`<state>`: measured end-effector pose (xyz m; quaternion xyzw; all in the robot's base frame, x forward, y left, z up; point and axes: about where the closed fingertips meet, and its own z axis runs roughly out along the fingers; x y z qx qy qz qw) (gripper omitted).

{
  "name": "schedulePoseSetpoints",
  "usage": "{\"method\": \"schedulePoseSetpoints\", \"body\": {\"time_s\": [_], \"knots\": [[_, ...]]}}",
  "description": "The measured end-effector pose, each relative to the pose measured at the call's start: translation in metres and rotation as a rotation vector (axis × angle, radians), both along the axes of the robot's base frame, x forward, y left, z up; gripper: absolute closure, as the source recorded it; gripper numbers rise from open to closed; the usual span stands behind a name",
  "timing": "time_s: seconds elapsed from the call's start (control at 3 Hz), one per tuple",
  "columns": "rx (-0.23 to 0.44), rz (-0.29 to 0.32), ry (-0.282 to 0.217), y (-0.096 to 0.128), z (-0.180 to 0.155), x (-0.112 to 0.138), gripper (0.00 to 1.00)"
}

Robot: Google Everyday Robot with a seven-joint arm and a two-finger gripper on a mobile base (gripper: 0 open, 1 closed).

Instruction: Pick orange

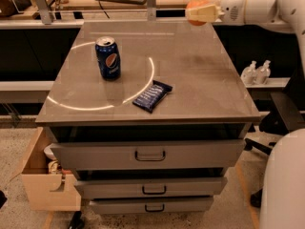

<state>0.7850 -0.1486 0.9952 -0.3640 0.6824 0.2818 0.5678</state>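
The orange (196, 6) is a small round orange fruit held in my gripper (200, 12), high above the far right part of the grey cabinet top (190, 75). The gripper's pale fingers (205, 14) are shut around the fruit and cover its lower right side. My white arm (252, 6) reaches in from the upper right.
A blue soda can (107, 57) stands upright at the left of the top. A dark blue snack packet (152, 95) lies near the front middle. Drawers sit below, a cardboard box (45, 180) at the lower left, two bottles (256, 72) on a right shelf.
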Motion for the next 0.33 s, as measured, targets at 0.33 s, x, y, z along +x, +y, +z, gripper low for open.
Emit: {"method": "schedulePoseSetpoints", "body": {"time_s": [0.33], "knots": [[-0.017, -0.025, -0.042, -0.0105, 0.0337, -0.0148, 1.0]]}}
